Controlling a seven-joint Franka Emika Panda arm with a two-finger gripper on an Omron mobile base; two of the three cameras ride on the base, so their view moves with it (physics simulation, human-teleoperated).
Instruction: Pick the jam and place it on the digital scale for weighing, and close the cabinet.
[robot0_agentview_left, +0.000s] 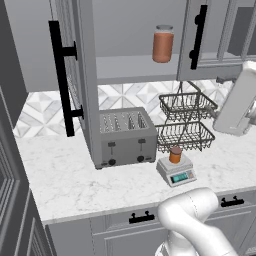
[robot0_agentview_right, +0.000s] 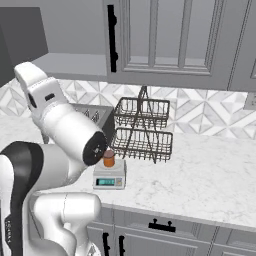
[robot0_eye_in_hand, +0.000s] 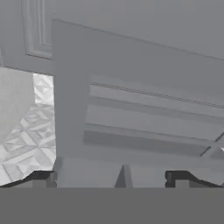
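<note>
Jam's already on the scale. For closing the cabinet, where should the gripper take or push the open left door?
Probably at the long black bar handle on the left door, or the panel near it. The door stands swung out toward the room, handle side farthest from the hinge, so coming from its outer face gives the most leverage. The gripper is open and empty.

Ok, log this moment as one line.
jam on scale | cabinet open | tool open, empty, facing cabinet door

Marble-look counter (robot0_agentview_left: 65, 175), wire metal basket rack (robot0_agentview_left: 186, 120), matt cabinet (robot0_agentview_right: 170, 40).
</note>
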